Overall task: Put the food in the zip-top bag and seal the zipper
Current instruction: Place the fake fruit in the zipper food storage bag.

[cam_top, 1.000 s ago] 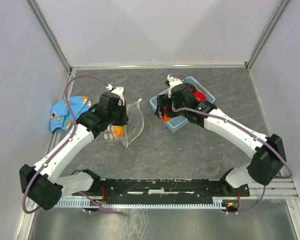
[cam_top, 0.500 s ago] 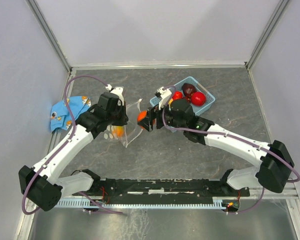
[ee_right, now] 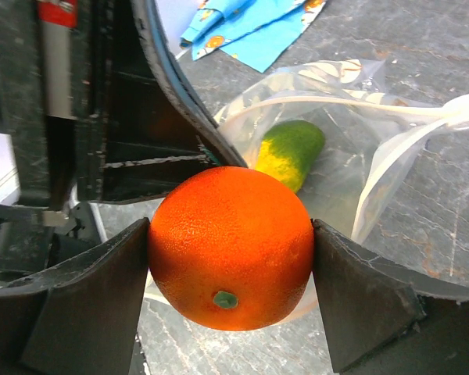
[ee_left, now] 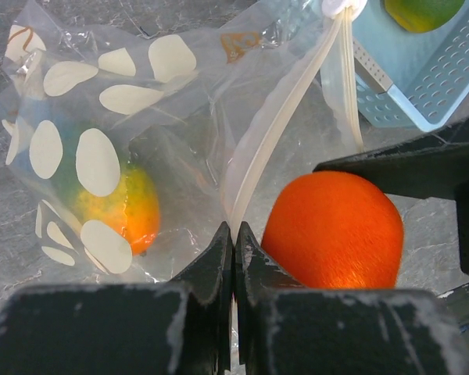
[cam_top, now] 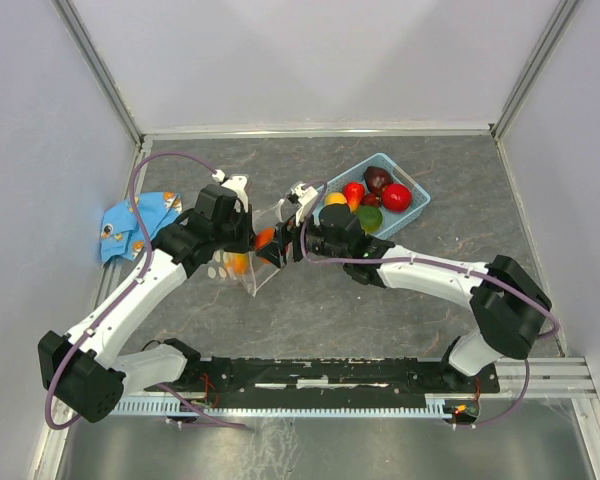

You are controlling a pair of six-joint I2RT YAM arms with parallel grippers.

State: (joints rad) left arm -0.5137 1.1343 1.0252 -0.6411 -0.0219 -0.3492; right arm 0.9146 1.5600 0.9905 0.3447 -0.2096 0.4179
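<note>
Right wrist: orange fruit (ee_right: pixel 230 246) beside zip-top bag (ee_right: pixel 352 133)

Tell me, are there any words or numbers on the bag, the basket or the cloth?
None can be read.
The zip-top bag has only white dots and a small orange mark too blurred to read.
The blue cloth shows just patterns; the blue basket is plain.

Orange fruit (ee_right: pixel 230 246) at mouth of open bag (ee_left: pixel 180 117) — yellow-green fruit (ee_right: pixel 289 152) inside.

orange (ee_right: pixel 230 246) moved, seemingly to zip-top bag (ee_left: pixel 141 117)
</note>
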